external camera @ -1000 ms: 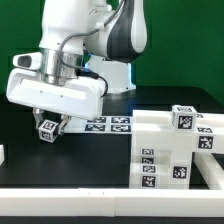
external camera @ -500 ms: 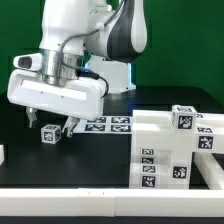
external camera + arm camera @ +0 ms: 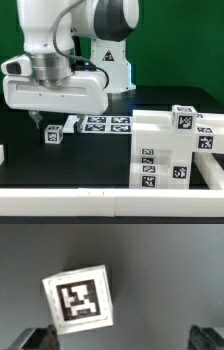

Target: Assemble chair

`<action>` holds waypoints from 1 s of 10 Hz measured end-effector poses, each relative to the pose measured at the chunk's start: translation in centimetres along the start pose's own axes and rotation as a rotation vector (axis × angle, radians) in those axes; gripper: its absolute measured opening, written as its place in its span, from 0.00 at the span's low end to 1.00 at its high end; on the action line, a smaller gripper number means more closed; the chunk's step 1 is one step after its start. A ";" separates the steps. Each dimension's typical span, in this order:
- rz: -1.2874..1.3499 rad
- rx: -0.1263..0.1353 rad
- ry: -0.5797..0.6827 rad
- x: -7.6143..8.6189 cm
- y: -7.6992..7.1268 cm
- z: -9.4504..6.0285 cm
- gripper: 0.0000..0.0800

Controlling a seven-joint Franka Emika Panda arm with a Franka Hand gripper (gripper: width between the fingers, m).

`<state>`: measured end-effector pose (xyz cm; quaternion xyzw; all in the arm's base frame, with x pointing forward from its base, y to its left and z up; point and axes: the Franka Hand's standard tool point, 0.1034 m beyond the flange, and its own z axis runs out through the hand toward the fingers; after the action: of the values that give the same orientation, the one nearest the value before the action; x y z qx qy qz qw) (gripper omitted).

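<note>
- The chair, a toy-size set of matte white blocky plastic pieces with square black-and-white tags, lies in separate parts on the black table (image 3: 110, 160).
- One small white tagged chair piece (image 3: 54, 133) stands alone on the table towards the exterior view's left, just under the arm's white wrist housing.
- The wrist view shows that same piece (image 3: 82, 303) from above: a white block with a black-and-white tag on its face, turned a little askew on the dark surface.
- The tool (image 3: 125, 339) is spread open; its two dark fingertips (image 3: 38, 339) show at the edge of the wrist view, wide apart, with the piece between their lines but touching neither.
- A cluster of larger white chair blocks (image 3: 175, 145), tags on several faces, sits at the exterior view's right, well apart from the small piece.
- The marker board (image 3: 105, 124), thin, flat and white with several tags, lies on the table between the small piece and the cluster, farther back.
- The white robot arm (image 3: 70, 50) rises over the left half of the scene.
</note>
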<state>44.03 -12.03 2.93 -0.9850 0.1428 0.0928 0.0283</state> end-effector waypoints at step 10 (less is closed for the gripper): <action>-0.098 0.066 -0.632 0.4 -0.3 0.2 0.81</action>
<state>44.49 -11.82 2.70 -0.9117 0.0821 0.3880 0.1075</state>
